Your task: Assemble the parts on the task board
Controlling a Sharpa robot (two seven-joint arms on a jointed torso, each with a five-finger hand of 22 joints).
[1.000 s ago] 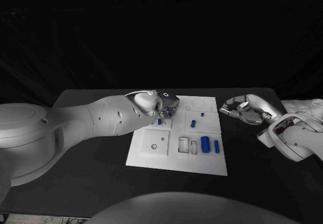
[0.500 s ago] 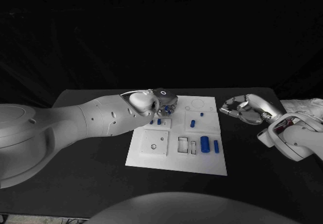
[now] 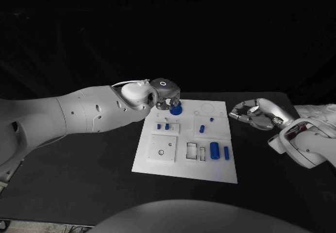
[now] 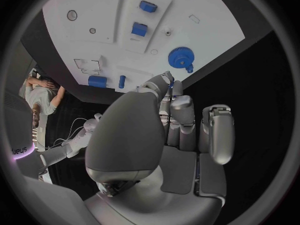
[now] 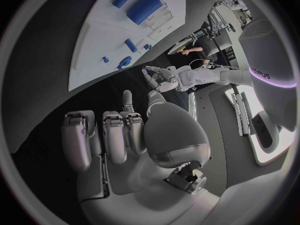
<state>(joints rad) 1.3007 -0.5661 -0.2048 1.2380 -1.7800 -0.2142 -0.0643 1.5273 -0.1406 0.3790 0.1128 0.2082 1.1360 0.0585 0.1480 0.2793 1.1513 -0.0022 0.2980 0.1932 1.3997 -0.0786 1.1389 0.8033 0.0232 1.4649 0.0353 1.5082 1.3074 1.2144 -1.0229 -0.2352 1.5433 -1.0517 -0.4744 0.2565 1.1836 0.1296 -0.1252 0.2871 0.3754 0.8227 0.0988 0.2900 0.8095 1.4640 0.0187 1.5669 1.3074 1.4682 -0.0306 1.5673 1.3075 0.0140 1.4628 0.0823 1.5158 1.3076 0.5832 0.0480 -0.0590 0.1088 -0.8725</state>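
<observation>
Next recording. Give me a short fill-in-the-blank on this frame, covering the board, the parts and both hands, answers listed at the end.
1. The blue gear lies on the task board just beyond the ____ hand's fingertips.
2. The right hand hovers beside the board and holds ____.
3. The large blue cylinder lies beside a ____ blue cylinder.

Missing words: left; nothing; thinner

The black table (image 3: 84,160) carries the white task board (image 3: 175,165), lying flat at its middle.
</observation>
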